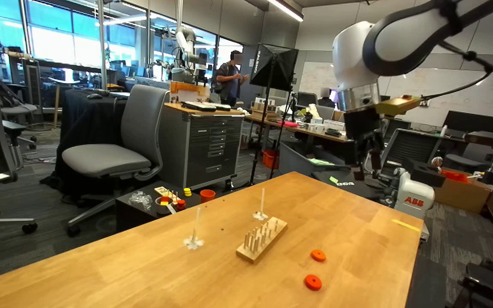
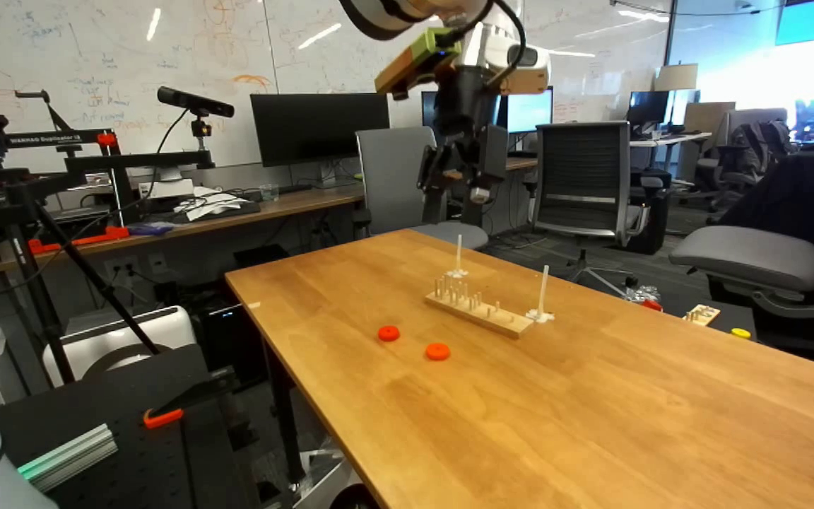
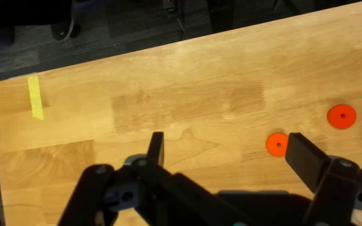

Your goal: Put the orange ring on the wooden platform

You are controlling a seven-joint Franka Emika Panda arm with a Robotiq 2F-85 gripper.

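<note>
Table, gripper spread wide above it, orange ring lying loose

Table: wood, takes up the lower part of both exterior views. Robot arm reaches in from the top, end raised. Behind the table in an exterior view, drawer cabinet with gray chair next to it. Gripper up in the air, aimed down; fingers far apart, holding nothing, wood grain seen between them in the wrist view. Wooden board lies flat on the table, upright pegs along it, tall at one end, short at the other. Two thin white rods stand upright from white patches, on the side of the board away from the rings; one is just beside a board end. Yellow tape strip near a table corner. Red ring flat on the table, near the orange ring, not touching it. Orange ring also flat on the table, off the board, closer to that tape than the red one; small center hole. In the wrist view one finger hides part of its edge; ring sits well below, ungripped.
</note>
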